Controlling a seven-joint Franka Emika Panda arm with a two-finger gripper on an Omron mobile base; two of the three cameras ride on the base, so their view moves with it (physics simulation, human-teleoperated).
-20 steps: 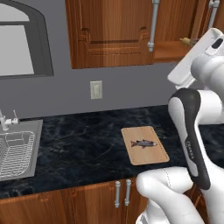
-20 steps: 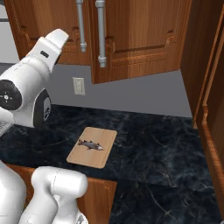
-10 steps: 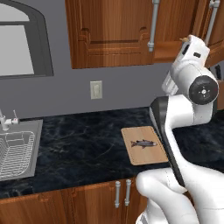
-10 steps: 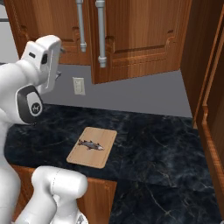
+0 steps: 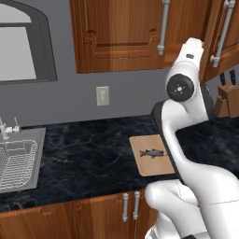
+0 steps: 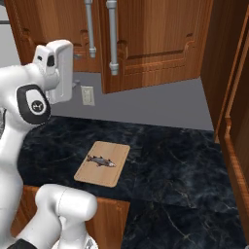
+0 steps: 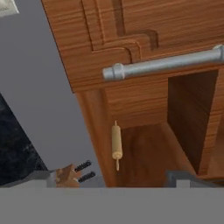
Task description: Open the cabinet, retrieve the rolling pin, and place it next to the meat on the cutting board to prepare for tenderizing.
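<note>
The cabinet (image 5: 121, 37) hangs above the counter, its right door (image 6: 160, 44) swung ajar and its left door shut. In the rolled hand view, the rolling pin (image 7: 116, 142) lies on the wooden floor inside the cabinet (image 7: 148, 153), under a grey bar handle (image 7: 166, 63). My gripper (image 7: 109, 180) is open and empty, a short way from the opening, pointing at the pin. The arm (image 5: 186, 88) stands raised in front of the doors. On the counter, the cutting board (image 5: 151, 158) (image 6: 102, 164) carries the small meat (image 5: 153, 152) (image 6: 101, 160).
A knife block (image 5: 226, 93) stands on the black counter (image 6: 170, 155) at the right. A sink (image 5: 18, 161) is set in at the left, a wall outlet (image 5: 102, 95) sits above the counter, and a tall wooden panel (image 6: 233, 121) bounds the far right.
The wrist has turned upright and the hand has shifted slightly left, facing the cabinet opening. The jaws stayed wide open. Board, meat and doors have not moved.
</note>
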